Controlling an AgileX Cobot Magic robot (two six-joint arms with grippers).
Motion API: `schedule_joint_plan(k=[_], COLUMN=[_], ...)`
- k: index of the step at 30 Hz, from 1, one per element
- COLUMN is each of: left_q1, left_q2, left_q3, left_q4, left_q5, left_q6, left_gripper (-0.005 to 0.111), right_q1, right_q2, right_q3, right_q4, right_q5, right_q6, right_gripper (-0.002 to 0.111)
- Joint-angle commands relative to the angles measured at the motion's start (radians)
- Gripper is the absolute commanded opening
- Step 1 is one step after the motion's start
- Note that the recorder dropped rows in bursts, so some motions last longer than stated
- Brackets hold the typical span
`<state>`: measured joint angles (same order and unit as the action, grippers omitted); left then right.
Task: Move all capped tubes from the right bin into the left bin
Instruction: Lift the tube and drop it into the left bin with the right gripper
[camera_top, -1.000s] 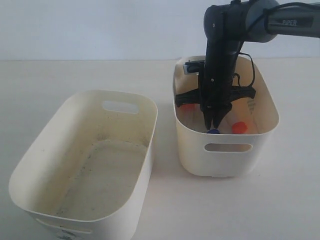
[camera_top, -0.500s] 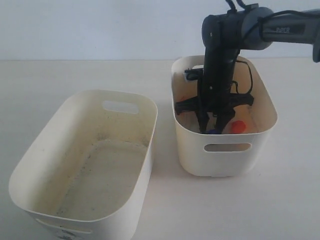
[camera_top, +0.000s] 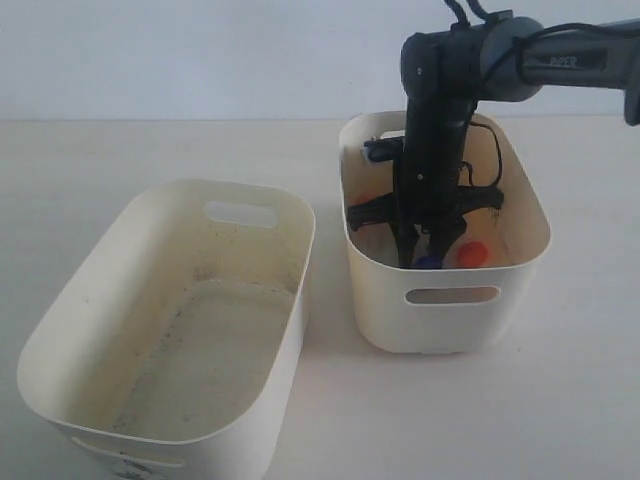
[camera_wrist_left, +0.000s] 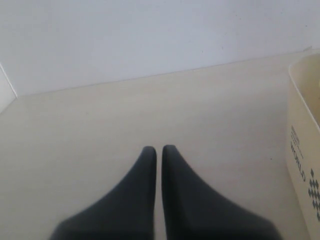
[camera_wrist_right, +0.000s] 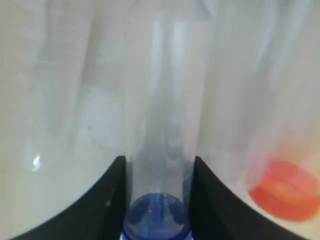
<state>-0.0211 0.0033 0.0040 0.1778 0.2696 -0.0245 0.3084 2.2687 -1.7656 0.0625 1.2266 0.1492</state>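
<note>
The right gripper (camera_top: 421, 250) has sunk deeper into the right bin (camera_top: 380, 300), nudging it slightly. Its jaws press both sides of a blue-capped tube (camera_wrist_right: 160, 125) lying on the bin floor. An orange-capped tube (camera_top: 474, 252) lies at the gripper's 3 o'clock. The left gripper (camera_wrist_left: 159, 152) hangs closed over the worktop (camera_wrist_left: 75, 125).

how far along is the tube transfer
Done: nothing; no tube shows in the left bin. In hand: right gripper, jaws clamped on a blue-capped tube down in the right bin, not yet lifted. Left: that tube plus at least one orange-capped tube beside it.
</note>
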Motion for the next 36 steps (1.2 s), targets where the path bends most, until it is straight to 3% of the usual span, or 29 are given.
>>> schedule_joint_plan(k=[1,8,13,17,21,24,28,29,31,33,34,36], left_q1=[0.001,0.001,0.001,0.001,0.001,0.001,0.001,0.001,0.001,0.001,0.001,0.001], left_q2=[-0.003,-0.003,-0.003,-0.003,-0.003,-0.003,-0.003,-0.003,-0.003,-0.003,-0.003,-0.003], left_q3=[-0.004,-0.004,-0.004,-0.004,-0.004,-0.004,-0.004,-0.004,-0.004,-0.004,-0.004,-0.004], left_q4=[-0.001,-0.001,-0.001,-0.001,-0.001,-0.001,-0.001,-0.001,-0.001,-0.001,-0.001,-0.001], left_q5=[-0.008,-0.008,-0.008,-0.008,-0.008,-0.008,-0.008,-0.008,-0.008,-0.008,-0.008,-0.008], left_q6=[-0.012,-0.012,-0.012,-0.012,-0.012,-0.012,-0.012,-0.012,-0.012,-0.012,-0.012,-0.012], left_gripper=[0.004,0.004,0.004,0.004,0.004,0.004,0.004,0.004,0.004,0.004,0.004,0.004], right_q1=[0.003,0.003,0.009,0.068,0.169,0.230,0.276,0.282,0.282,0.280,0.280,0.280], right_q2=[-0.118,-0.314,-0.394,-0.403,-0.403,-0.403,-0.403,-0.403,-0.403,-0.403,-0.403,-0.403], right_q3=[-0.002,-0.002,-0.002,-0.002,-0.002,-0.002,-0.002,-0.002,-0.002,-0.002,-0.002,-0.002], right_q4=[-0.033,0.029,0.361,0.582,0.537,0.457,0.402,0.396,0.396,0.377,0.357,0.291], right_q5=[-0.006,-0.006,-0.006,-0.006,-0.006,-0.006,-0.006,-0.006,-0.006,-0.006,-0.006,-0.006], right_q6=[-0.022,-0.069,-0.256,-0.456,-0.521,-0.538,-0.545,-0.545,-0.521,-0.506,-0.495,-0.458], right_gripper=[0.000,0.000,0.000,0.000,0.000,0.011,0.047,0.050,0.038,0.007,0.001,0.001])
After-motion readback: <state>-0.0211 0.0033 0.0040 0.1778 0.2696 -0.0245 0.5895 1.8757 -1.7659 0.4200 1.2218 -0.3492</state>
